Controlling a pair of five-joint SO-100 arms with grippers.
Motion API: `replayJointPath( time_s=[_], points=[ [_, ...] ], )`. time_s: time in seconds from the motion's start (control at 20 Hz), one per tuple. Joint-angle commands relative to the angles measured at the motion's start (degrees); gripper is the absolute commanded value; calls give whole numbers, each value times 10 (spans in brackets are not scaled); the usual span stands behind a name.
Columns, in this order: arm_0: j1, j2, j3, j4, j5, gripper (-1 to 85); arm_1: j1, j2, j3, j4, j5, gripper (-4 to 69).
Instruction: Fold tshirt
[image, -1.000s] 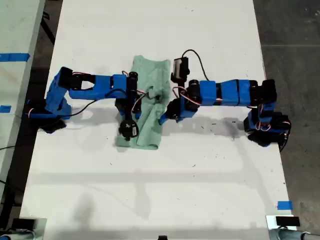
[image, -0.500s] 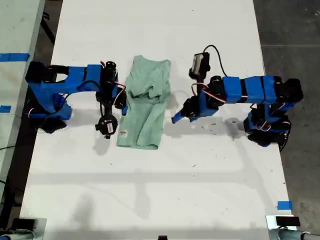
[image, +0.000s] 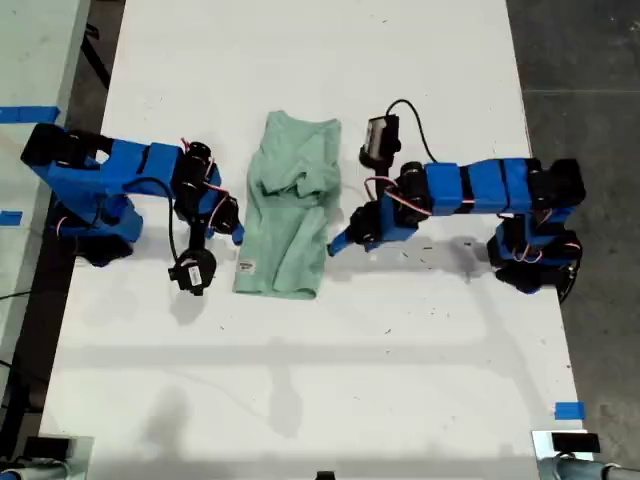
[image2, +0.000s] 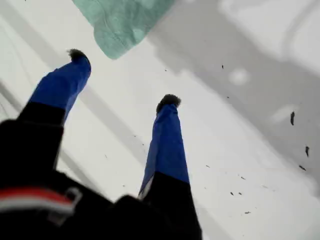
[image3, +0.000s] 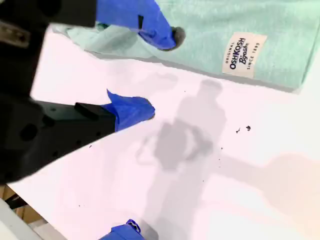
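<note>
white table (image: 300, 380) | tshirt (image: 290, 215) between open claws, touching neither

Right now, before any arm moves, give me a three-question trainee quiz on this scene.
1. True or false: my first end effector is gripping the tshirt.
2. Which is nearest the white label? A) my first end effector B) my second end effector C) the blue tape marker
3. Fill in: both end effectors are ___ (open or shut).

Key: 1 false, it is over bare table beside the tshirt; 2 B; 3 open.
</note>
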Motion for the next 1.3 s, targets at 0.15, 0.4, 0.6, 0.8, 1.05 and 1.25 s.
replayJointPath(
  time_s=[0.15,0.4,0.6,0.8,1.05,1.25],
  points=[
    [20,-67,-43,-107,17,146,-8,-165,-204,-5,-22,271],
    [31,-123,-33,-174,18,143,-14,-313,-339,-14,-25,269],
    [33,-127,69,-308,4,128,-16,-399,-380,-53,-25,271],
    [37,-193,83,-352,-11,118,-15,-474,-395,-69,-23,237],
    [50,-208,81,-391,-14,1,-29,-482,-395,-53,-7,-17],
    [55,-181,69,-400,2,1,-45,-445,-396,-11,-7,-18]
  ],
)
